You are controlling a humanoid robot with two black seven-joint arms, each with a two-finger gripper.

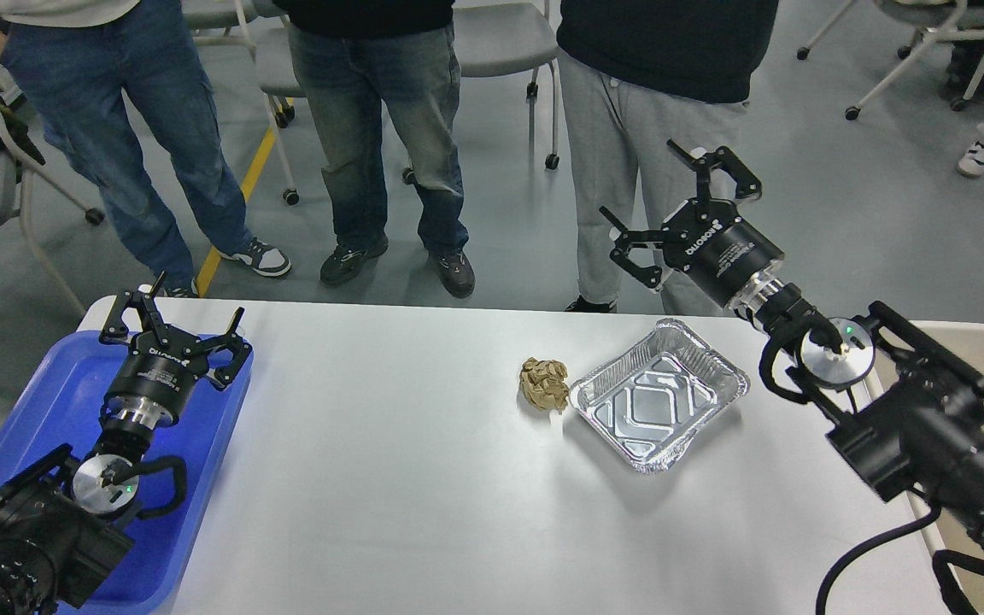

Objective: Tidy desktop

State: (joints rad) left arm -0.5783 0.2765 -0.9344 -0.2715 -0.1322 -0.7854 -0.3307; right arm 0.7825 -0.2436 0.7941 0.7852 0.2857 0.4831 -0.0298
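Note:
The white desktop [389, 495] fills the middle of the head view. A crumpled brown paper ball [544, 383] lies on it, touching the left corner of an empty foil tray [658, 395]. My right gripper [671, 205] is open and empty, held in the air above the desktop's far edge, beyond the foil tray. My left gripper [174, 318] is open and empty over the far end of the blue tray [48, 410] at the left.
A beige tub [970, 359] stands at the right edge, partly hidden by my right arm. Three people stand close behind the desktop's far edge. Chairs stand on the grey floor beyond them.

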